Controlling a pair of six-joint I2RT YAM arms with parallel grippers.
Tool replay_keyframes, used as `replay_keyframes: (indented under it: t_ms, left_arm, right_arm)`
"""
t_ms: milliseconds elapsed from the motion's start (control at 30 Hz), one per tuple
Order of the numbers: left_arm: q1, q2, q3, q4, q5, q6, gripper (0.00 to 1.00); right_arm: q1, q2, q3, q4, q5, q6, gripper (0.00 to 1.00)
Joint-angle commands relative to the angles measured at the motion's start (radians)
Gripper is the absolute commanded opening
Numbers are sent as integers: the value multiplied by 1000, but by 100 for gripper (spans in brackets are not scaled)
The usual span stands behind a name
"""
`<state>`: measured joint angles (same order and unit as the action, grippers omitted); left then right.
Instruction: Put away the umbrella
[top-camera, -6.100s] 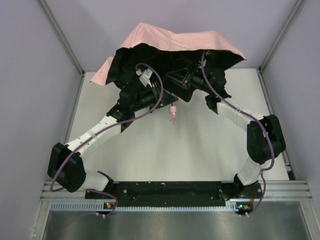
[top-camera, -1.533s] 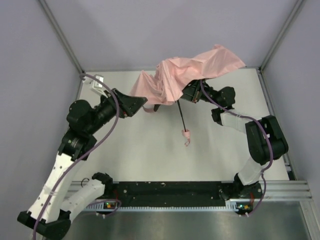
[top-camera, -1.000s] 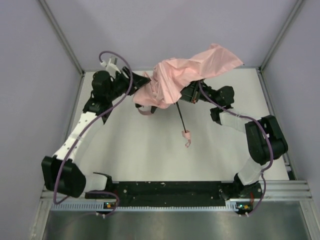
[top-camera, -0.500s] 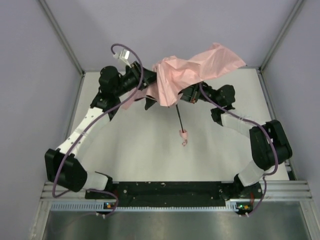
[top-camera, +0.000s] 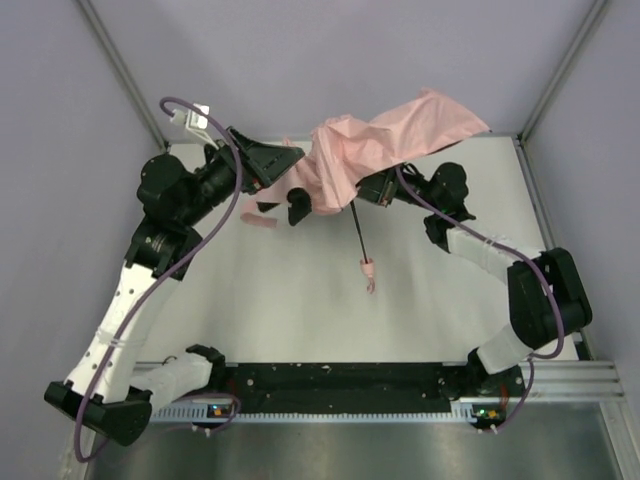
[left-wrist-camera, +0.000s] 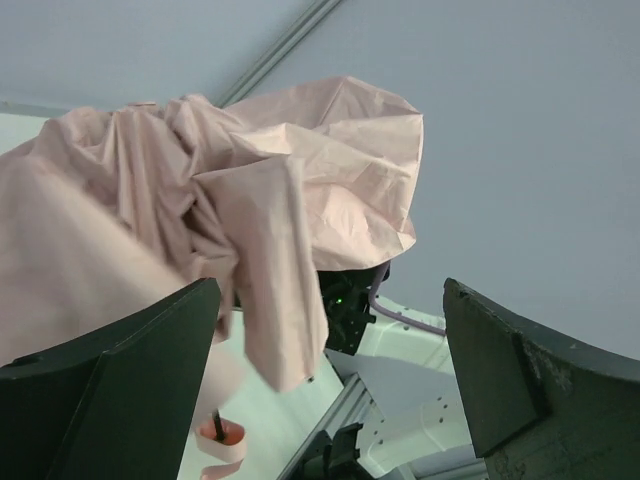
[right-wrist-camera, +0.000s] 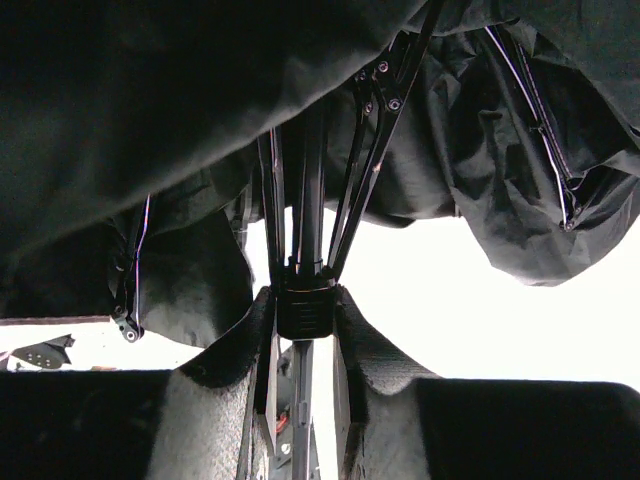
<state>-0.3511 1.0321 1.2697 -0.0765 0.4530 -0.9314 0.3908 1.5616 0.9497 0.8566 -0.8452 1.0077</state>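
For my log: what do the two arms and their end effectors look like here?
The left arm and right arm both alternate white tubular links with bulky black joint housings. A thin purple cable loops loosely along each. The left end effector has broad dark greenish fingers; the right end effector has black fingers faced with rough textured pads. No lettering is readable.

Readable text: none in any of the views;
Pale pink fabric folding umbrella (top-camera: 400, 135): plain cloth with no print or brand showing; its black underside in the right wrist view is just as plain;
Black base rail (top-camera: 340, 380) at the near edge of the white surface (top-camera: 300, 300): small coloured spots (top-camera: 215, 409) near each end, too small to read;
Small white plug (top-camera: 190, 116) at the far left: no marking can be made out
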Motion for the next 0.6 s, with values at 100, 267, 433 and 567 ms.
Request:
replay_keyframes:
  t_ms: [100, 267, 433, 567]
  left_arm:
    - [-147, 109, 141, -167, -155, 94, 98]
    - [-178, 172, 175, -160, -172, 140, 98]
    - [-123, 180, 183, -244, -197, 220, 67]
    - [24, 180, 131, -207, 20, 151, 9]
  right_arm:
    - [3, -97, 11, 25, 58, -75, 0]
    - [3, -109, 6, 31, 54, -67, 0]
    - [3, -112, -8, 123, 15, 8, 0]
    - [-1, -110, -25, 202, -37, 81, 0]
